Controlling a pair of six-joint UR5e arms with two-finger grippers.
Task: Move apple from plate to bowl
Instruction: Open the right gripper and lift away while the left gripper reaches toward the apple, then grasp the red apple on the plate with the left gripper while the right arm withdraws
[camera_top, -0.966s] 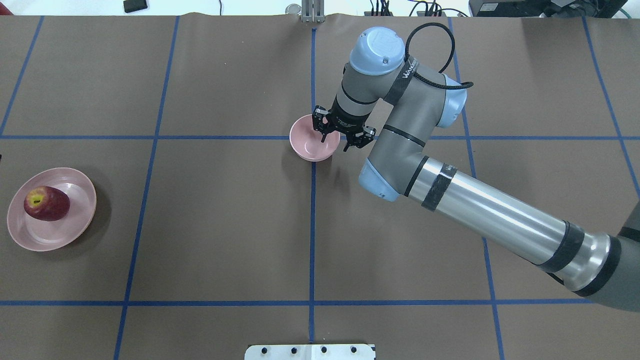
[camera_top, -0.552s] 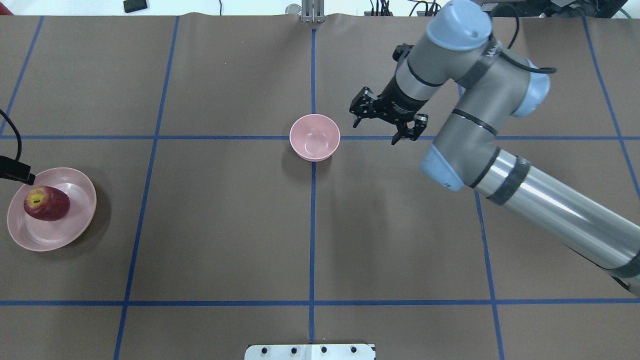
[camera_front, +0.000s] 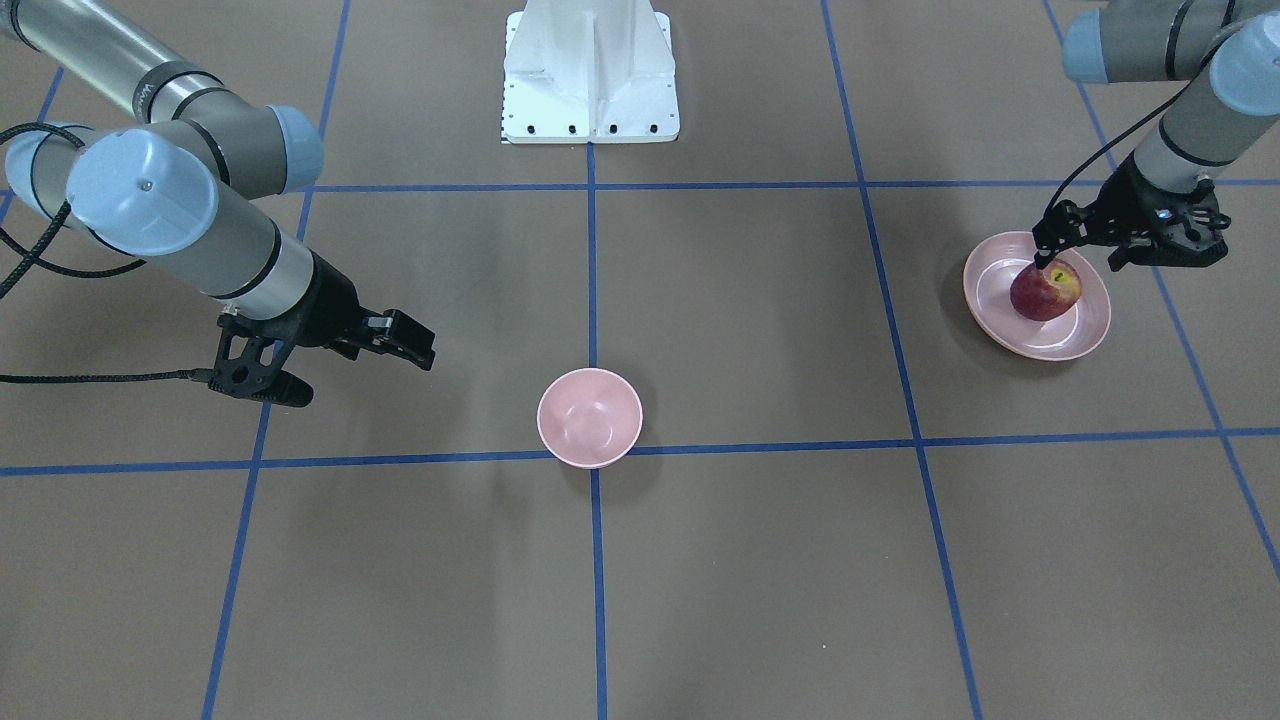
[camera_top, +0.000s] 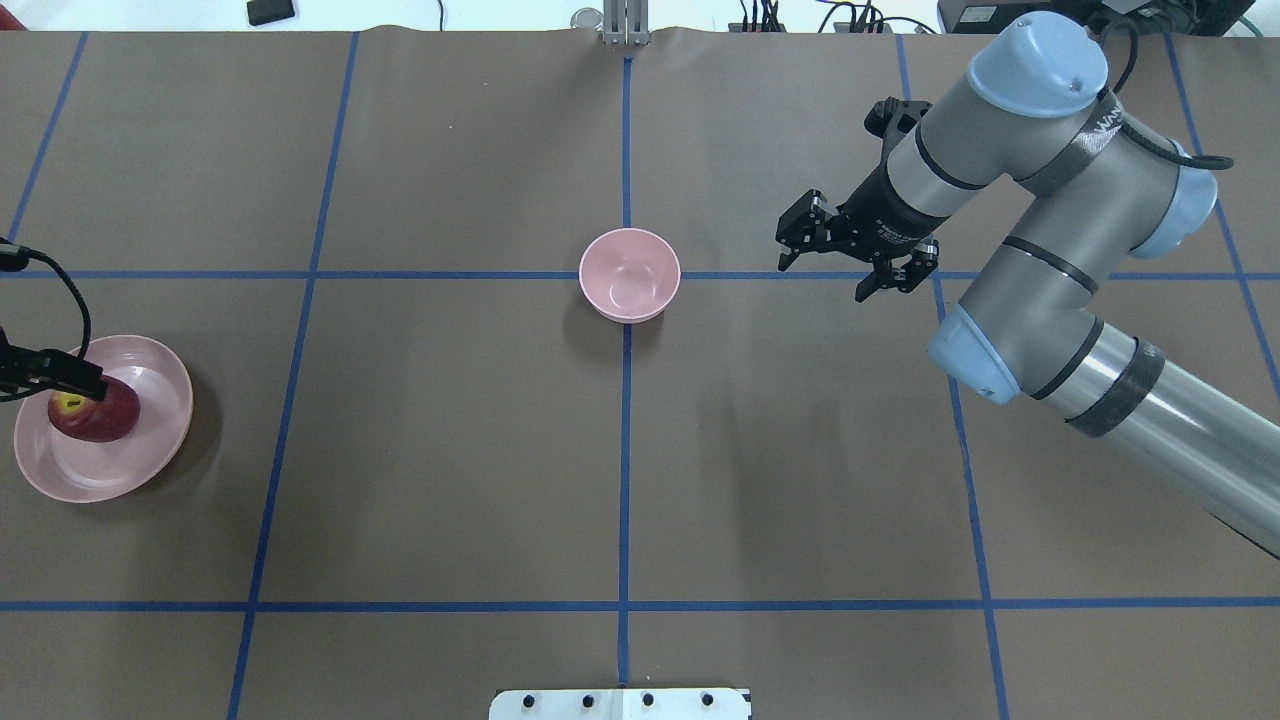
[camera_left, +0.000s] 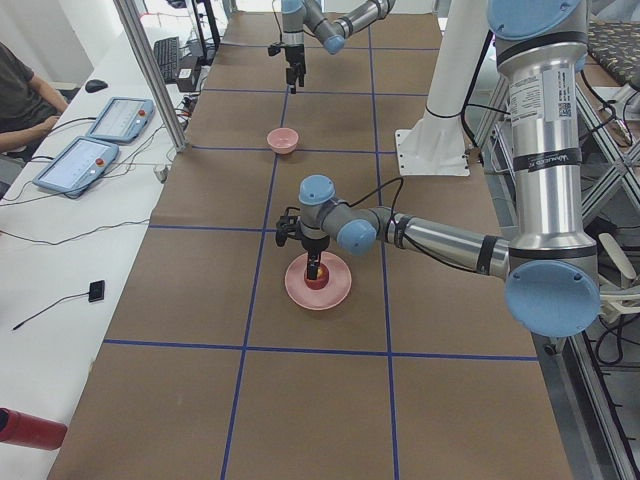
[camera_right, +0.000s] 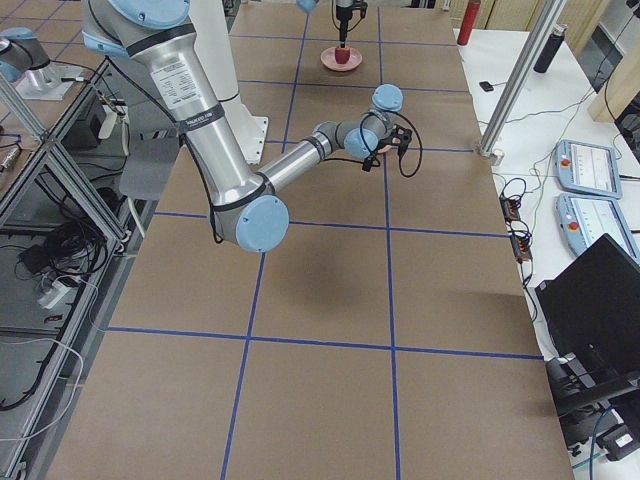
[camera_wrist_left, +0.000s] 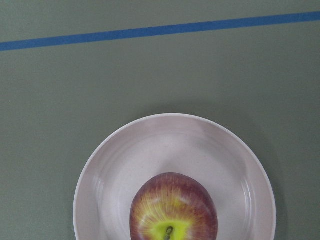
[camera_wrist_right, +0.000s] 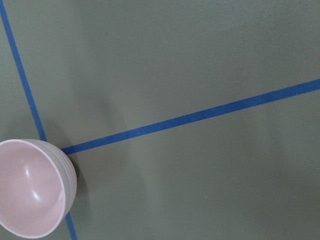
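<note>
The dark red apple (camera_top: 98, 412) lies on the wide pink plate (camera_top: 165, 430) at the table's left end; it also fills the lower middle of the left wrist view (camera_wrist_left: 173, 210). My left gripper (camera_front: 1078, 260) hangs open just above the apple, one fingertip (camera_front: 1041, 258) close to its top; I cannot tell if it touches. The small pink bowl (camera_top: 630, 275) stands empty at the table's centre and shows in the right wrist view (camera_wrist_right: 30, 190). My right gripper (camera_top: 825, 277) is open and empty, right of the bowl and above the table.
The white base mount (camera_front: 590, 75) sits at the robot's edge of the table. Blue tape lines (camera_top: 625, 450) grid the brown table. Tablets (camera_left: 110, 115) and a seated person are beside the table's far edge in the exterior left view.
My right gripper has lifted out of the bowl and moved well to the right. My left gripper has come in from the left edge and now sits over the apple.
</note>
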